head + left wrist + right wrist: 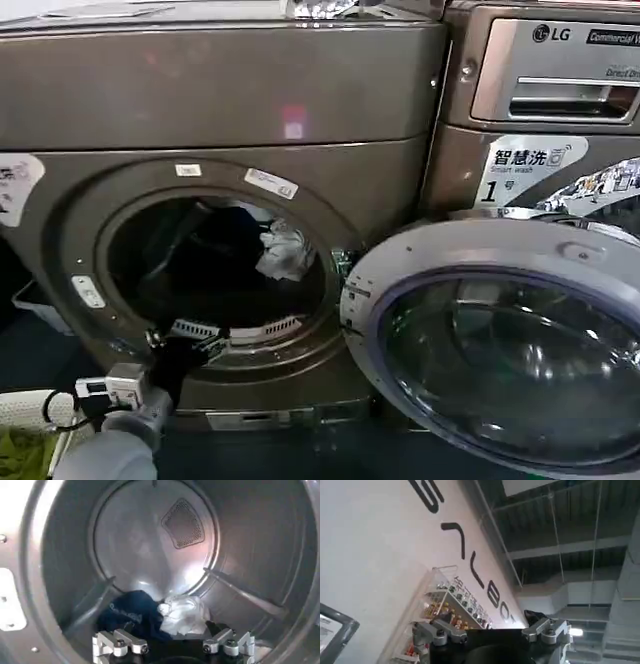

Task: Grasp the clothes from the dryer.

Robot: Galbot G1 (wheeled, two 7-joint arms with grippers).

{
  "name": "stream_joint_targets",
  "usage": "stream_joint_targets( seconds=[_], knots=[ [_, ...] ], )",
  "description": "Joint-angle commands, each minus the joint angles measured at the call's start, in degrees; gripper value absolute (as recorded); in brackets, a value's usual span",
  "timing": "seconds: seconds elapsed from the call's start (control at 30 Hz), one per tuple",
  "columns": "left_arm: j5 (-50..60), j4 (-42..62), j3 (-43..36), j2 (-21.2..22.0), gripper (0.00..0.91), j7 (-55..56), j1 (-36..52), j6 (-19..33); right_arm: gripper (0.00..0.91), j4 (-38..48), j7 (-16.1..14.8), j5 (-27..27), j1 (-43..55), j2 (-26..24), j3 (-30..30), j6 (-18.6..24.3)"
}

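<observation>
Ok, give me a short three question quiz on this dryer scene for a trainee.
1. True or false: the dryer door is shut.
2. Which gripper is at the porthole's lower rim? A) left gripper B) right gripper
3. What colour is the garment lying beside the navy garment in the drum?

Key: 1 false, it is swung open. 2 A; its fingers are apart, short of the clothes. 3 white.
</observation>
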State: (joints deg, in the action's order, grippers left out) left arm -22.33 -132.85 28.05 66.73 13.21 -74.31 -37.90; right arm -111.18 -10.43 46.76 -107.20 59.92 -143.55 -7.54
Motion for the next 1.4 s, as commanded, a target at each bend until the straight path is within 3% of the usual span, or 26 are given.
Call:
stream_joint_targets(
  seconds=[0.03, 0.47, 0.77, 1.4],
  knots=[
    [0.08, 0.09, -0.04, -0.02, 0.907, -0.03, 0.02, 0.0, 0.907, -0.05, -0.02, 0.04, 0.03, 0.09, 0.03, 0.04],
    [0.17, 0.32, -0.73, -0.21, 0.907, -0.08, 0.31, 0.03, 0.907, 0.23, 0.4, -0.09, -0.1, -0.01, -0.45, -0.03],
    [0.19, 0.62, -1.11, -0.31, 0.907, -0.11, 0.8, 0.09, 0.907, 1.49, 1.37, -4.68, -0.54, 0.43, -1.48, -0.47],
    [0.8, 1.9, -1.6, -0.04, 0.907, -0.32, 2.01, 0.34, 0.907, 1.95, 1.14, -6.07, -0.59, 0.72, -1.41, -0.9]
  ],
)
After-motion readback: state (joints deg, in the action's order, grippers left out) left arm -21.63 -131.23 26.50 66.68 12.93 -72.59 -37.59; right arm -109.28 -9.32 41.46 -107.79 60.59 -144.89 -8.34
